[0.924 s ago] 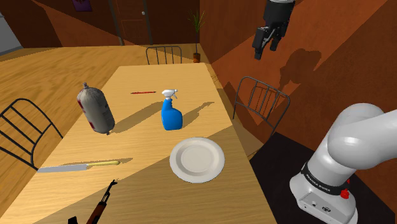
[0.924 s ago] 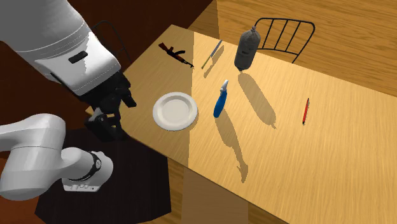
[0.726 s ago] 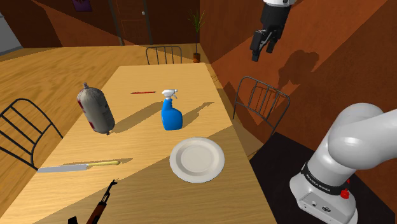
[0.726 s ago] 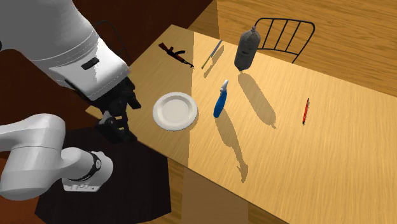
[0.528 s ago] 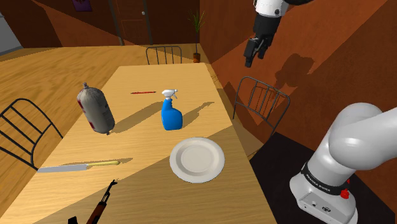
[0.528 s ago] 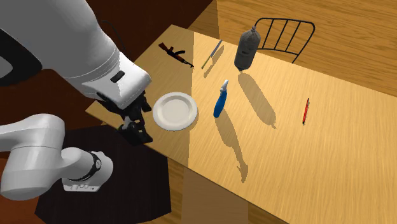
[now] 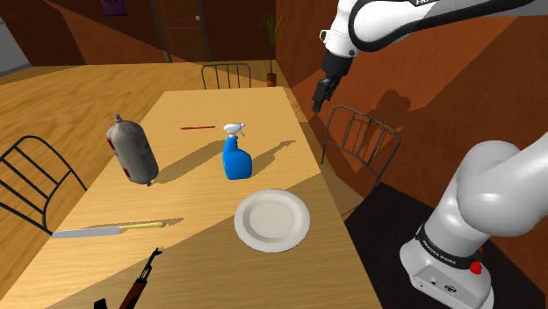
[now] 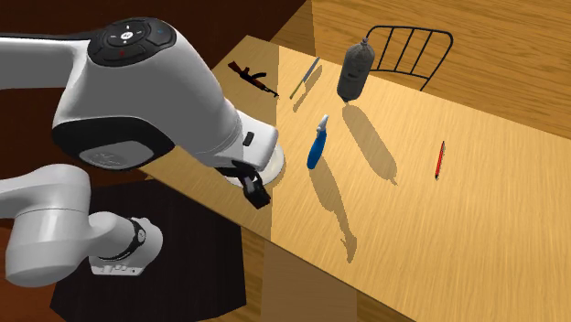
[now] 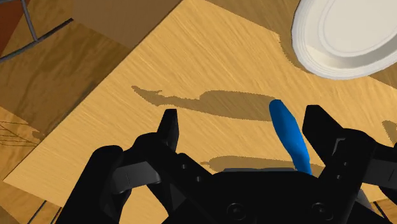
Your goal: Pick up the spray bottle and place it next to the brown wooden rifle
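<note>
The spray bottle (image 7: pixel 234 160) has a blue body and a white trigger head and stands upright mid-table. In the second exterior view the spray bottle (image 8: pixel 316 146) sits just past the plate. My gripper (image 7: pixel 321 95) hangs high in the air over the table's edge on the shoulder view's right, well apart from the bottle. In the wrist view my gripper (image 9: pixel 242 114) is open, its fingers (image 9: pixel 168 127) spread with nothing held. The bottle's blue body (image 9: pixel 289 137) shows far below near one finger. The brown rifle (image 7: pixel 133 284) lies at the table's near corner; the same rifle (image 8: pixel 253 77) is flat on the wood.
A white plate (image 7: pixel 272 219) lies near the bottle. A grey gas cylinder (image 7: pixel 132 147), a knife (image 7: pixel 105 230) and a red pen (image 7: pixel 198 127) also rest on the wooden table (image 7: pixel 193 202). Metal chairs (image 7: pixel 358 140) stand around it.
The arm has swung toward the table: the gripper moved down and to the shoulder view's left. In the second exterior view it now covers part of the plate. The objects stayed put.
</note>
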